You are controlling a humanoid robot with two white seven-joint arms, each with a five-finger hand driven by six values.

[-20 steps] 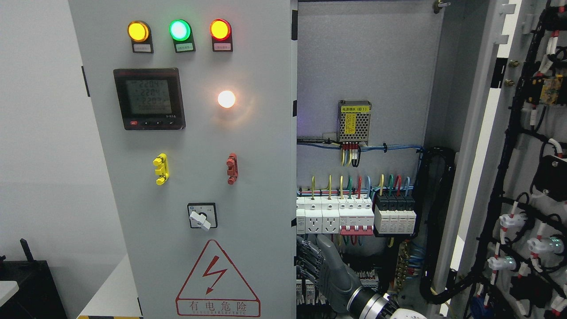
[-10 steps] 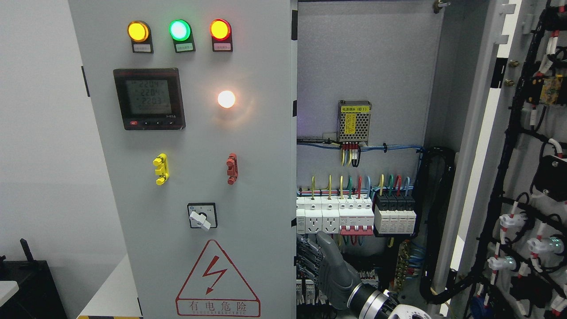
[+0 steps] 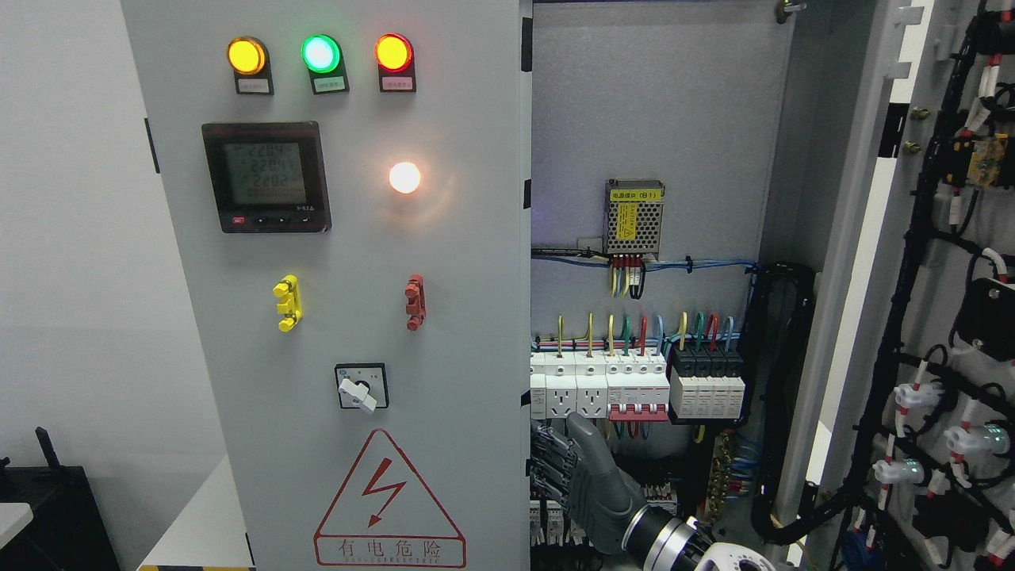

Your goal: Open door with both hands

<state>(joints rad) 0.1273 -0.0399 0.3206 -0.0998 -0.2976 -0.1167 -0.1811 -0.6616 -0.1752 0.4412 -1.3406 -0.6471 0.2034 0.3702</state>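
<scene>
Reaching up from the lower right of the frame, the robot's right hand [image 3: 583, 476] sits just inside the open cabinet, with its dark grey fingers [image 3: 549, 464] curled leftward against the inner edge of the left door [image 3: 444, 317]; they appear hooked on that edge, though the exact contact is hidden behind the door's rim. This door fills the left and middle of the frame, standing upright with its long axis vertical and its face toward the camera, carrying three indicator lamps [image 3: 320, 54], a digital meter [image 3: 266, 176], a rotary switch [image 3: 361, 386] and a red warning triangle [image 3: 388, 500]. Its free edge runs vertically through the middle of the frame, immediately left of the fingers. To the right, the cabinet interior shows a row of breakers [image 3: 634, 385] with coloured wires above the hand. Farther right, the right door [image 3: 951, 317] is already swung wide, its wired inner side showing. No left hand is in view, so the right hand is the nearer one. Opening the left door likely calls for pulling its edge outward.
</scene>
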